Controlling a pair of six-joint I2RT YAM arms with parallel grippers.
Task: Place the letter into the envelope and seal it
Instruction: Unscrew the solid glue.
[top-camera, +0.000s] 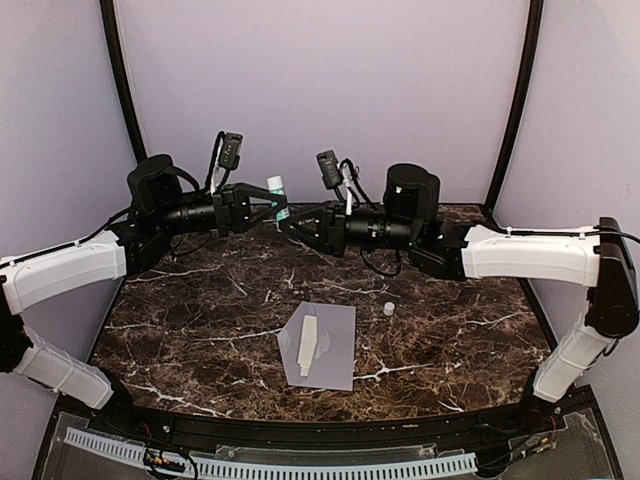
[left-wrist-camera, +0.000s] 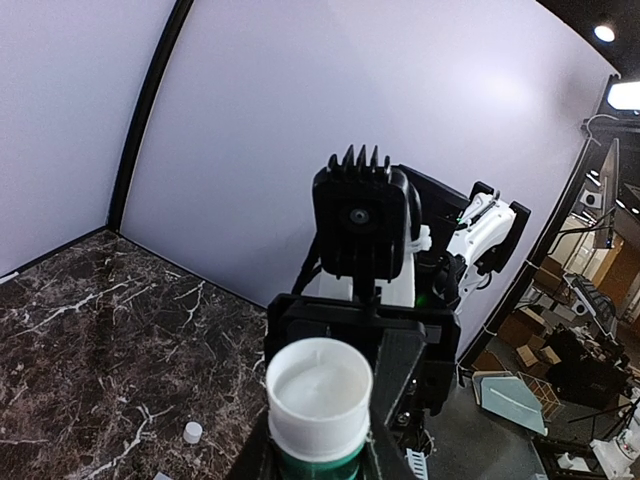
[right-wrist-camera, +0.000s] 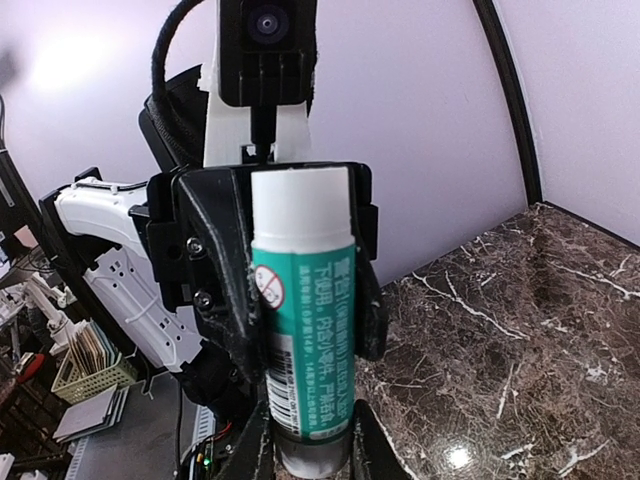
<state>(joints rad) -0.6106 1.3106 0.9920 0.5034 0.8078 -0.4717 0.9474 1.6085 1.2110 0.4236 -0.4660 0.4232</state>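
The pale lavender envelope (top-camera: 338, 352) lies flat at the table's middle, its triangular flap open to the left. A folded cream letter (top-camera: 308, 350) lies on it near the flap; I cannot tell if it is tucked in. Both grippers meet high above the table's back. My left gripper (top-camera: 272, 207) is shut on the green body of an upright glue stick (top-camera: 276, 190), whose open white top faces the left wrist view (left-wrist-camera: 318, 390). My right gripper (right-wrist-camera: 308, 455) is closed round the stick's grey base (right-wrist-camera: 310, 445).
A small white cap (top-camera: 389, 309) stands on the marble right of the envelope and also shows in the left wrist view (left-wrist-camera: 193, 432). Lavender walls close the back and sides. The arms' bases sit at the near edge.
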